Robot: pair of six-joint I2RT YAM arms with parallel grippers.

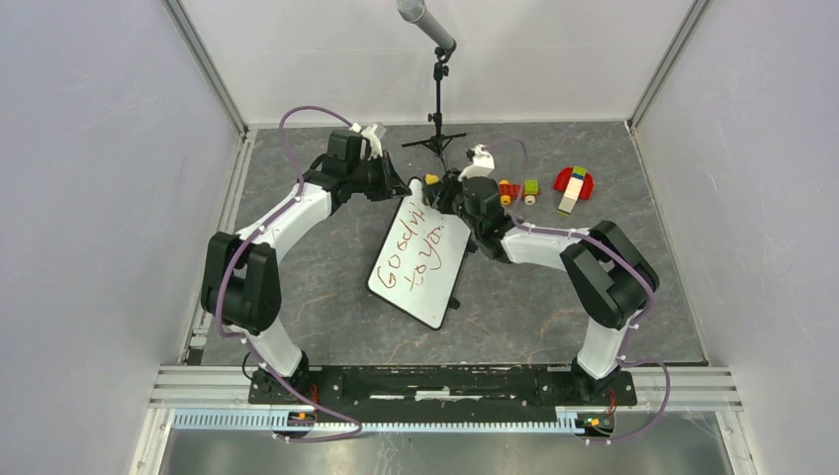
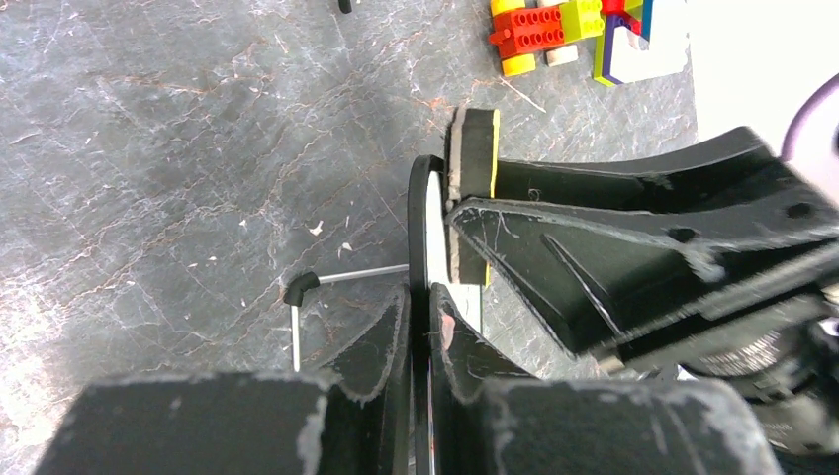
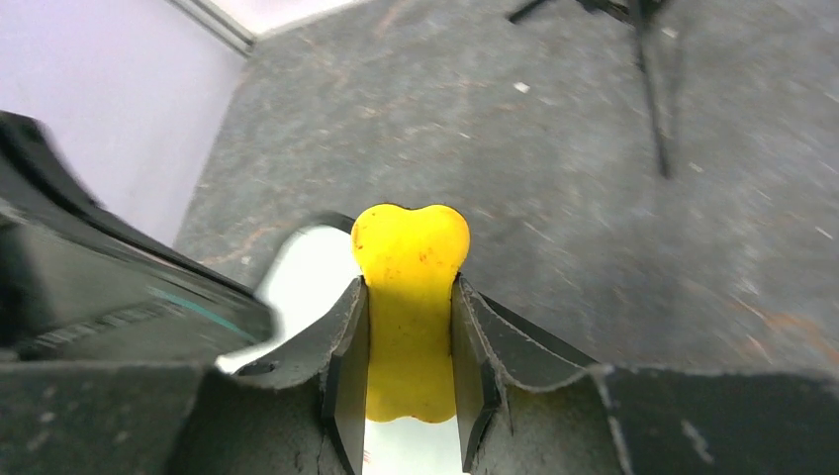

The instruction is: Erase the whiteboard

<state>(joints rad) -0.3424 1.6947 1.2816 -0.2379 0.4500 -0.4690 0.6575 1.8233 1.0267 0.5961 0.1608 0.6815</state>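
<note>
The right fingers (image 3: 348, 341) are clamped on a yellow eraser (image 3: 411, 242), whose felt side sits against the far end of the whiteboard (image 1: 420, 267). The left fingers (image 2: 396, 332) are pinched together on the board's far edge. They hold that end tilted up off the grey surface (image 1: 326, 277) near its middle, and the near end appears to rest down. The red writing (image 1: 408, 255) looks unwiped. To erase well, I judge the eraser should stay flat on the face and sweep far to near in overlapping passes, while the left grip braces against the push.
</note>
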